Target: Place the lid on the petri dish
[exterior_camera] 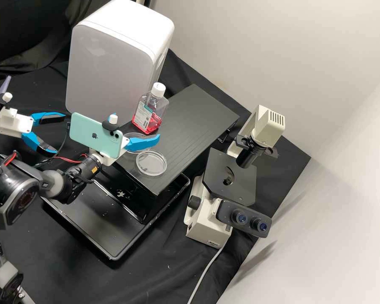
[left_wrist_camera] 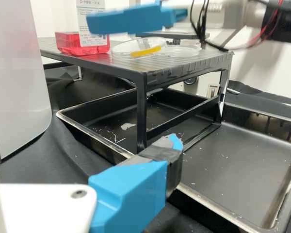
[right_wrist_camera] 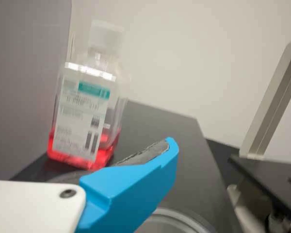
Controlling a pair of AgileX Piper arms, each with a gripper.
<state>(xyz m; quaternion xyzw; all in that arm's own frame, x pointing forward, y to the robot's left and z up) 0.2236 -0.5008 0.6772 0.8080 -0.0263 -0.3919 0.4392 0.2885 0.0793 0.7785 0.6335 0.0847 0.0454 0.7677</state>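
Two clear rounds lie on the black shelf [exterior_camera: 198,114]: the lid [exterior_camera: 133,135], near the bottle [exterior_camera: 149,110] of red liquid, and the petri dish [exterior_camera: 151,163] just beside it, uncovered. Right gripper [exterior_camera: 136,128] sits at the lid, fingers apart, one blue finger along the lid's near rim; possibly touching, view poor. Left gripper [exterior_camera: 60,132] hangs off the shelf beside the white box [exterior_camera: 114,55], fingers spread, holding nothing. Shelf stands in a black tray [exterior_camera: 97,223].

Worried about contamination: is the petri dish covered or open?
Open: the petri dish sits uncovered on the black platform, the lid apart beside it.
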